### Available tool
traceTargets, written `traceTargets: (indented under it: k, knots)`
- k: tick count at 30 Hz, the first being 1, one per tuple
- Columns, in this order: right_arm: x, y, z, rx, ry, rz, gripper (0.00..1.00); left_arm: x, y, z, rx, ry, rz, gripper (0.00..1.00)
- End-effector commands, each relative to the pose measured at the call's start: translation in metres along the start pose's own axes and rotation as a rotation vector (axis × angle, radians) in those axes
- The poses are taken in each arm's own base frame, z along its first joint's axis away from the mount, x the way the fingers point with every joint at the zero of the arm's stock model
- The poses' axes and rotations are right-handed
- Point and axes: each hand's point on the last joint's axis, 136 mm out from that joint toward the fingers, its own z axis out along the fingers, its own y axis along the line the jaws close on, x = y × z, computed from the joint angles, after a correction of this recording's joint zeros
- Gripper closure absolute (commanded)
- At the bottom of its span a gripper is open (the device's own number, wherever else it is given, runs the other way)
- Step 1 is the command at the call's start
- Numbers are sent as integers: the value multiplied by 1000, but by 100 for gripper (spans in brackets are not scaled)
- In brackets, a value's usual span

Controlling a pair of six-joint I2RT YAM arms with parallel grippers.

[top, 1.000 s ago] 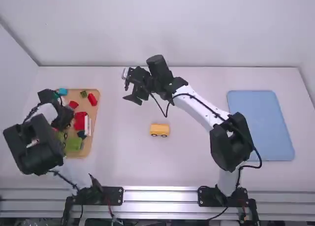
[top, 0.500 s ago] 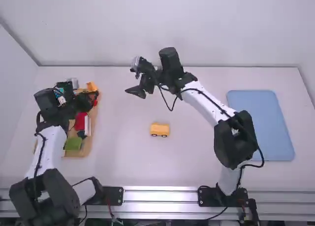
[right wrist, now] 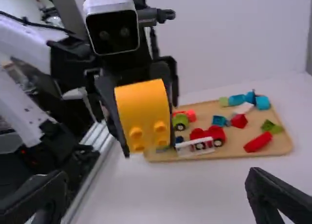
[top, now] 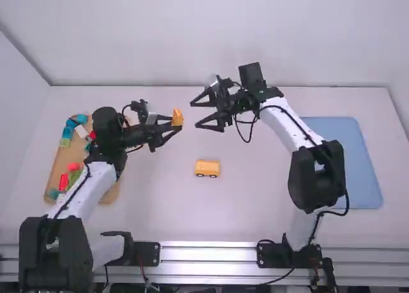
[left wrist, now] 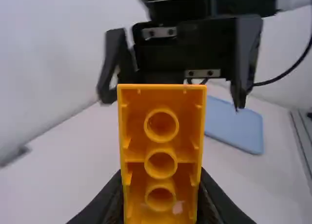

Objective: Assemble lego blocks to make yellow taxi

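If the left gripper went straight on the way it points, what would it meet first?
Probably the right gripper, whose open jaws face it from ahead; the orange block in the left gripper would lead. Whether it would enter between those jaws or pass above or below is unclear.

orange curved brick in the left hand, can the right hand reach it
Probably yes: the right hand is open and points toward the orange curved brick, with nothing visible between them.

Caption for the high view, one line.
Left pincer holds an orange block facing the open right pincer; yellow car on the table below.
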Motion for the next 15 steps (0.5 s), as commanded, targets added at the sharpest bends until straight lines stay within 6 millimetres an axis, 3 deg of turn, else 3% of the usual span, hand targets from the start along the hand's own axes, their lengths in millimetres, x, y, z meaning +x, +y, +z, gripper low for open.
traceTargets:
  k: [1, 5, 9, 15]
  knots:
    - [-11, 11, 3, -70, -48, -107, 9, 10, -10, 12, 67, 6, -14, 98]
    - [-11, 12, 6, -78, -48, -114, 19, 14, -13, 21, 95, 5, -14, 98]
    - [-10, 17, 17, -102, -45, -170, 34, 12, -3, 23, 87, -20, -80, 98]
    - [-9, 17, 20, -100, -38, -204, 48, 8, 1, 26, 91, -47, -89, 98]
